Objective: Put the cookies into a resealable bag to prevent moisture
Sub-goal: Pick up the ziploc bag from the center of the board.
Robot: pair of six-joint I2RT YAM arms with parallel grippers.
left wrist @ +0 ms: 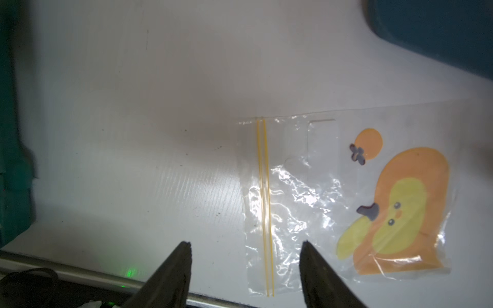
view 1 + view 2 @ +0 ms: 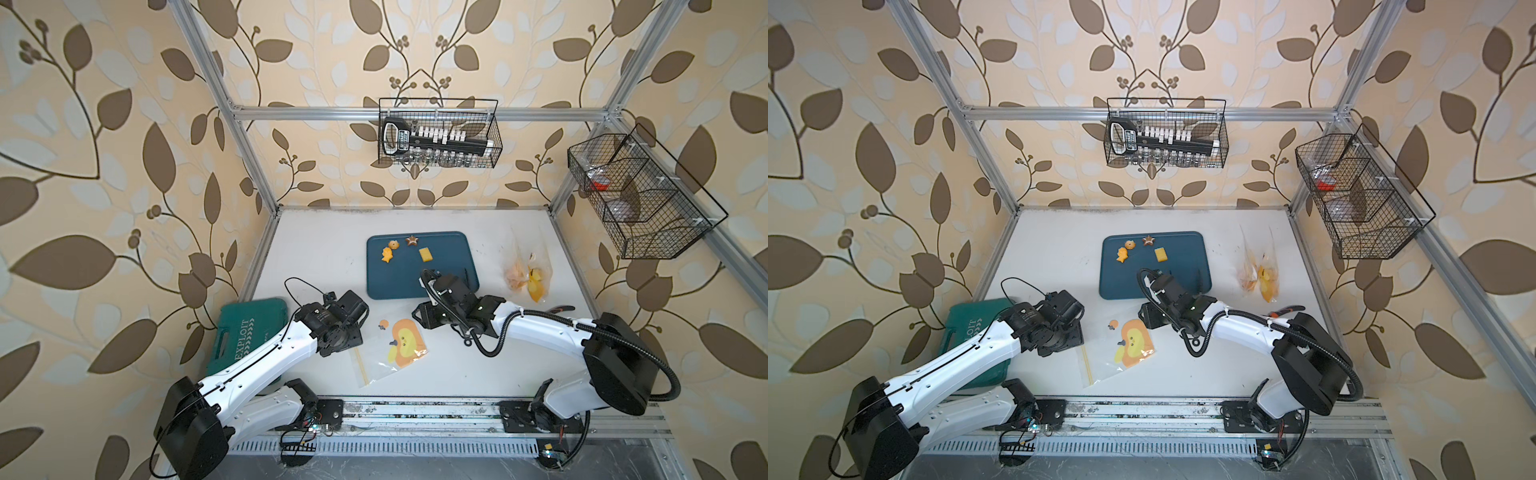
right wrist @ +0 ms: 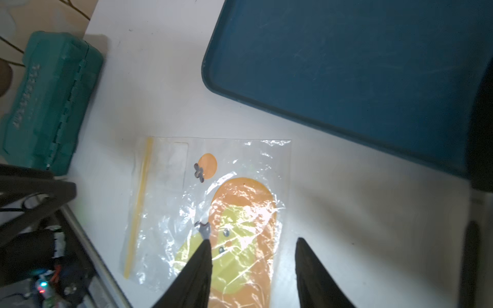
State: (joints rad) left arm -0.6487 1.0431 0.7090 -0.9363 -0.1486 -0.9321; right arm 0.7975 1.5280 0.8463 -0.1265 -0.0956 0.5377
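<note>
Overhead pair looking down, two wrist cameras.
Wrist views, close behind left claw (image 1: 246,243) and right claw (image 3: 253,239), share the bag (image 1: 306,200) ahead.

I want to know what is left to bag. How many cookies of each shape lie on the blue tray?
On the blue tray:
fish cookie: 1
flower cookie: 1
star cookie: 1
square cookie: 1
Total: 4
</note>
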